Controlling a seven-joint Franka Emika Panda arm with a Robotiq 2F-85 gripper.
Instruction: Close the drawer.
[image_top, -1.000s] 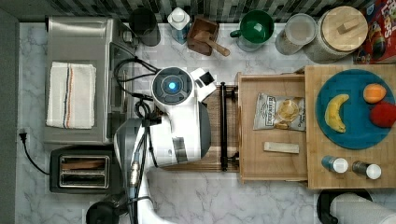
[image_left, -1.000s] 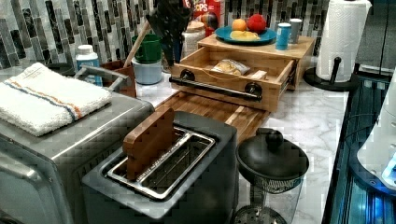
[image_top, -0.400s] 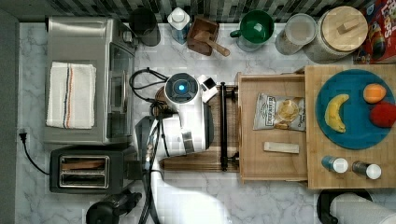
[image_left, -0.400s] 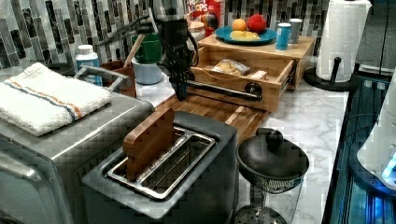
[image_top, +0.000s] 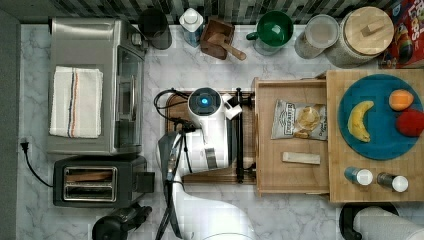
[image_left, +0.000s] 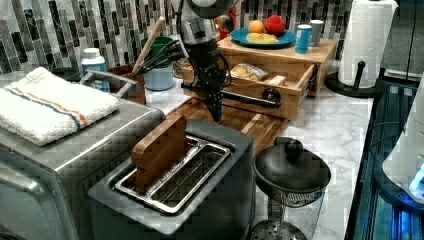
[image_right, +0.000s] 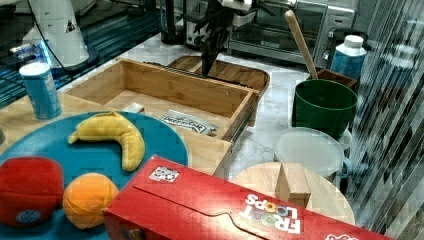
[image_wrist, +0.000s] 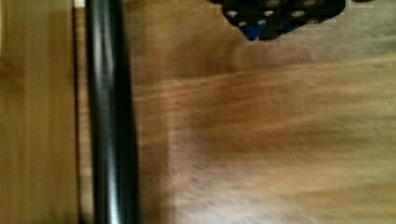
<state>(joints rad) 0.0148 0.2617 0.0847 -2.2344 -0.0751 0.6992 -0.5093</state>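
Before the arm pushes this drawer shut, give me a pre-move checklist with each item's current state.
1. Drawer still open: ok, it sticks out from under the bamboo top.
2. Gripper on the handle's outer side: ok, it hangs over the brown tray beside the black handle.
3. Contact with handle: cannot tell.
4. Contents below the rim: ok, the chip bag and small block lie flat.
5. Push path: ok, nothing stands behind the handle.
6. Finger state: closed.
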